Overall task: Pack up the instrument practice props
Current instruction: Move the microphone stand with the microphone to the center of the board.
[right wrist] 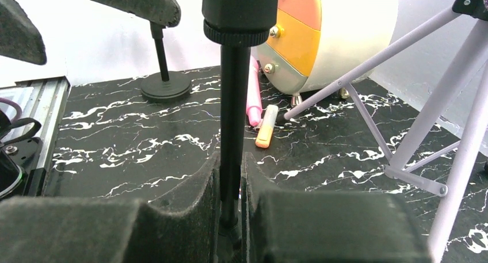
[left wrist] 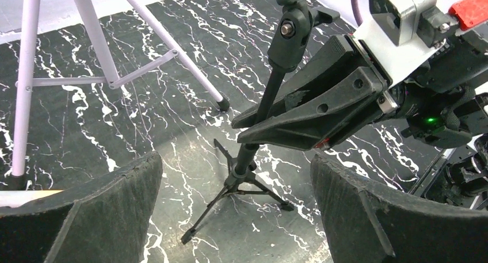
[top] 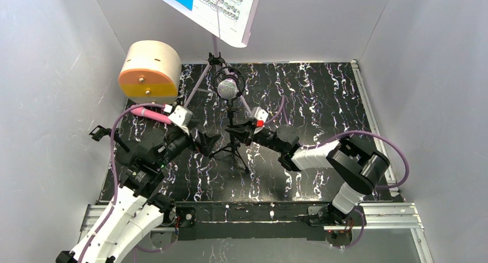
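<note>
Two grippers at the tripod (left wrist: 244, 166), right gripper (right wrist: 230, 176) clamped on its black pole (right wrist: 233, 102), left gripper (left wrist: 236, 217) spread wide near the legs, silver-mesh mic head (top: 228, 88) outside both wrist views

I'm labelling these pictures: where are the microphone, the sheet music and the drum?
microphone (top: 228, 88), top view, on its silver mesh head.
sheet music (top: 227, 8), top view, on the white printed page.
drum (top: 151, 58), top view, on its cream shell.

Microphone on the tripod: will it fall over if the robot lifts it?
Probably top-heavy: the mesh head sits high above thin tripod legs, so it may tip. The pole looks stiff but thin, so it might swivel in the right jaws.
</note>
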Tool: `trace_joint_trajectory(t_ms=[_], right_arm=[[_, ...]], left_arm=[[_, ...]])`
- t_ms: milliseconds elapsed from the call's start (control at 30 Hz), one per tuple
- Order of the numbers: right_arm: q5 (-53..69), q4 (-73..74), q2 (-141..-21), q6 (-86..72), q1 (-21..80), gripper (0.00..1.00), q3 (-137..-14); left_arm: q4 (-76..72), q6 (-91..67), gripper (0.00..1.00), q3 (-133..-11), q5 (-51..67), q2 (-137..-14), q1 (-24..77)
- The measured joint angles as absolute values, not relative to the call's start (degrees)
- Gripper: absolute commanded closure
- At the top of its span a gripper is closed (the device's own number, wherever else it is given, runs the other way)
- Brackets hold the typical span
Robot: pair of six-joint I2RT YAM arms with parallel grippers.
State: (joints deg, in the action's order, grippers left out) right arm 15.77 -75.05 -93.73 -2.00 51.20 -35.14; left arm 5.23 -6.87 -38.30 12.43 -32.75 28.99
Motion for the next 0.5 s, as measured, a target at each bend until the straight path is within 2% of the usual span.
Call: trace_joint_trajectory(t_ms=[167, 267, 367, 500], right_arm=[[16.0, -75.8, -95.1, -1.9, 51.5, 0.58, -36.2], [16.3, -75.2, -95.1, -1.0, 51.5, 0.46, -36.2], [16.2, -72.9, -93.8, -0.6, 51.5, 0.39, -35.6], [16.3, -68.2, -88.3, 0.3, 51.5, 0.34, -33.3]], left_arm=[[2.3, -9.3, 0.02, -38.3, 12.5, -36.7, 29.0], [0.4, -10.8, 0.05, -38.3, 13.1, -40.3, 29.0], [-1.1, -12.5, 0.07, -38.3, 14.5, -44.2, 29.0], [-3.2, -14.6, 0.1, -38.5, 16.1, -48.0, 29.0]])
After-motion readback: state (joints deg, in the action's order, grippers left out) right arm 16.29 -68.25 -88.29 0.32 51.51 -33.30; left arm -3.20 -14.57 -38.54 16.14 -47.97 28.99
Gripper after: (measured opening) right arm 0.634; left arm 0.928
